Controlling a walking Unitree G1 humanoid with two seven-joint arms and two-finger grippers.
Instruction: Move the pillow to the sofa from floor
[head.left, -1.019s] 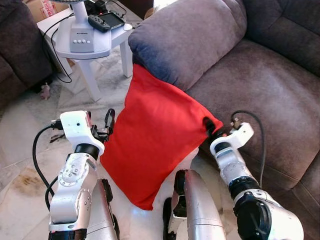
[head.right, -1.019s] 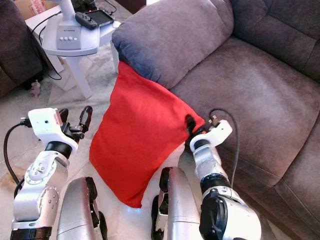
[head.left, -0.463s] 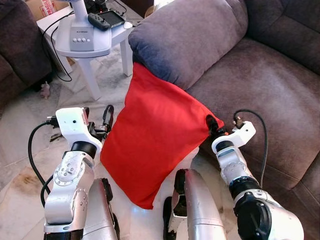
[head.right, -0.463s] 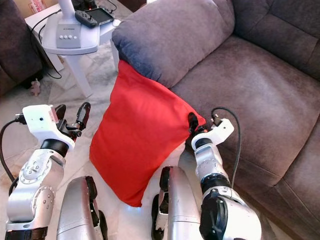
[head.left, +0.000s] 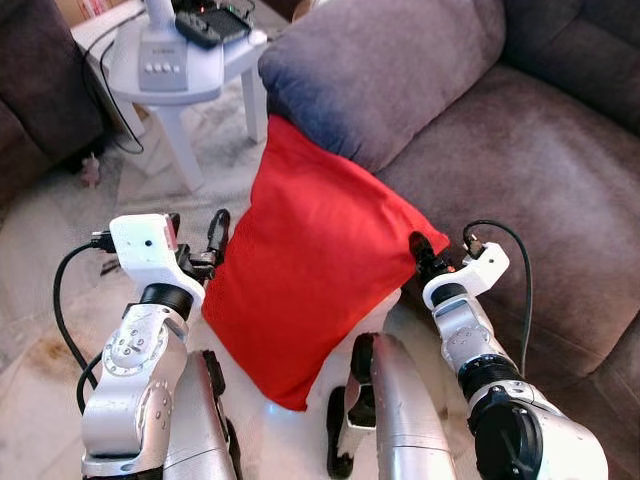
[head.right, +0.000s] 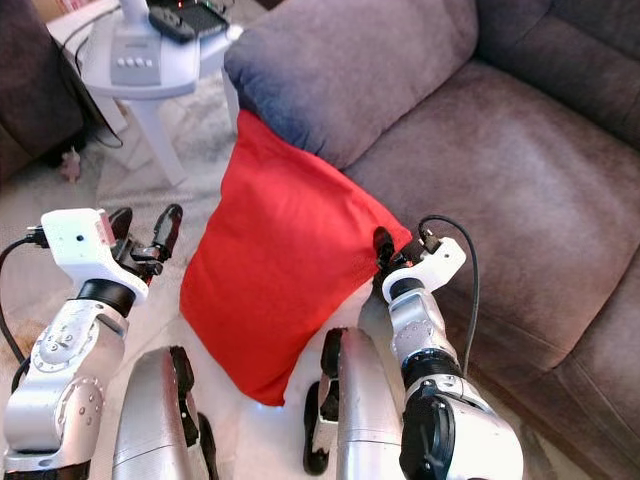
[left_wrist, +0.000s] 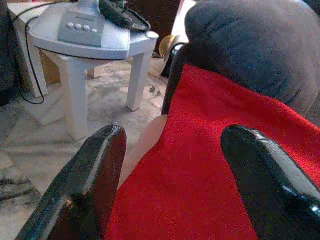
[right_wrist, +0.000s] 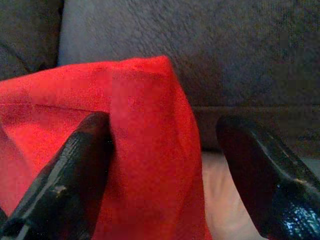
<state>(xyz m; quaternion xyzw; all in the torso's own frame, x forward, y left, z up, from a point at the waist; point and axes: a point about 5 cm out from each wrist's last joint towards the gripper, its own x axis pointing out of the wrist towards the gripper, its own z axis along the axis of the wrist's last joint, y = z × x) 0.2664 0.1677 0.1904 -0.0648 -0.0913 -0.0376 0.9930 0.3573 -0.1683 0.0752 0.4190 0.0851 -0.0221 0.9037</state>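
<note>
A red pillow stands on the floor, leaning against the front of the grey sofa. Its top rests against the sofa's padded grey arm. My left gripper is at the pillow's left edge, open; in the left wrist view the red cloth lies between the spread fingers. My right gripper is at the pillow's right corner, open; in the right wrist view that corner sits between the two fingers.
A white side table with a console and cables stands at the back left on the marble floor. A dark armchair is at the far left. My own legs are below the pillow.
The camera has tilted a little, so the table sits higher in the picture. My left wrist has edged slightly left. Both grippers stay at the pillow's sides.
</note>
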